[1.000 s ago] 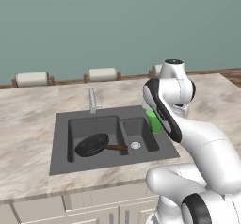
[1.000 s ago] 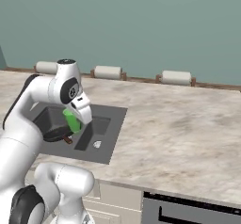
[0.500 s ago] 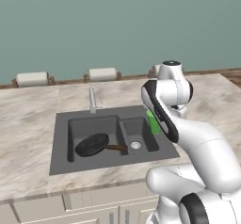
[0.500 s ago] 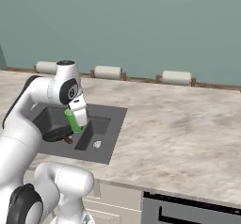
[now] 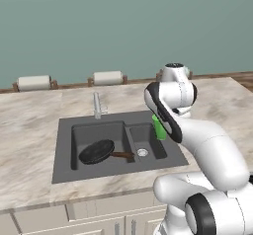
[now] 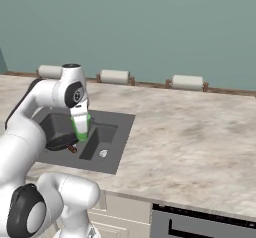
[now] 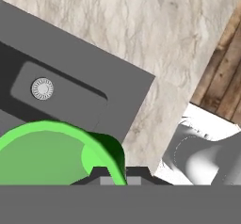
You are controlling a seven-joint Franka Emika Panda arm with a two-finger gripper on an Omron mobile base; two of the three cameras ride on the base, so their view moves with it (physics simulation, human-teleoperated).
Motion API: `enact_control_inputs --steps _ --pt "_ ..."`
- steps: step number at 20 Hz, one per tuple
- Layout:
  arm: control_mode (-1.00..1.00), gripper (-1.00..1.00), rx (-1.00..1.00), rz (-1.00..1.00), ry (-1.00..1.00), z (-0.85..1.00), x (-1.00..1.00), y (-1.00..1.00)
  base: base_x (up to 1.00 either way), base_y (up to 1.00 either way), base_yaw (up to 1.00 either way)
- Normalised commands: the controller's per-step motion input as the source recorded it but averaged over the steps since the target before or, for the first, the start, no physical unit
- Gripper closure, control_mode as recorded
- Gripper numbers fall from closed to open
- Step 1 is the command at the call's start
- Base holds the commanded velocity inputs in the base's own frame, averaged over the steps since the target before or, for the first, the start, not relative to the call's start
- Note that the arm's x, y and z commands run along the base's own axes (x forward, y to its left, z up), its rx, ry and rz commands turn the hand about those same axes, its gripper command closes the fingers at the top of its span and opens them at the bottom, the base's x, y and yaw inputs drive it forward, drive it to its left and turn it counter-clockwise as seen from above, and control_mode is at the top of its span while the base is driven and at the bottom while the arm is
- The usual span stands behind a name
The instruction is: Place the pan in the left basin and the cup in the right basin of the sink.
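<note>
Above the right basin [image 5: 145, 139] of the matte dark grey sink [image 5: 63, 152], the gripper [image 6: 80, 127] pinches the smooth green cup [image 5: 158, 127] by its rim. Left basin [image 5: 88, 136] holds the round black pan [image 5: 97, 151]; veined marble counter [image 6: 190, 132] spreads around.

Both base views look forward and down from behind the arm, one from its left, one from its right, and share the sink [image 5: 116, 144] [image 6: 87, 136] and counter [image 5: 29, 125] [image 6: 190, 137]. The hand view looks down from close above, onto the right basin [image 7: 56, 96].
</note>
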Motion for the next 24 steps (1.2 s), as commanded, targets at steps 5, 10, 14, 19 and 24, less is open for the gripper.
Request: enact_control_inputs --steps 5,10,14,19,24 --pt "-1.0 1.0 0.01 -0.13 0.04 -0.16 0.12 0.0 0.0 0.0 0.0" --pt "-1.0 1.0 0.03 -0.11 0.06 -0.14 0.08 0.0 0.0 0.0 0.0" --pt "-1.0 1.0 0.0 -0.1 0.03 -0.22 0.11 0.0 0.0 0.0 0.0" --pt "-1.0 1.0 0.0 -0.09 0.0 -0.24 0.28 0.05 0.0 0.0 0.0" --pt "-1.0 1.0 0.0 -0.09 0.0 -0.31 0.35 0.13 0.0 0.0 0.0"
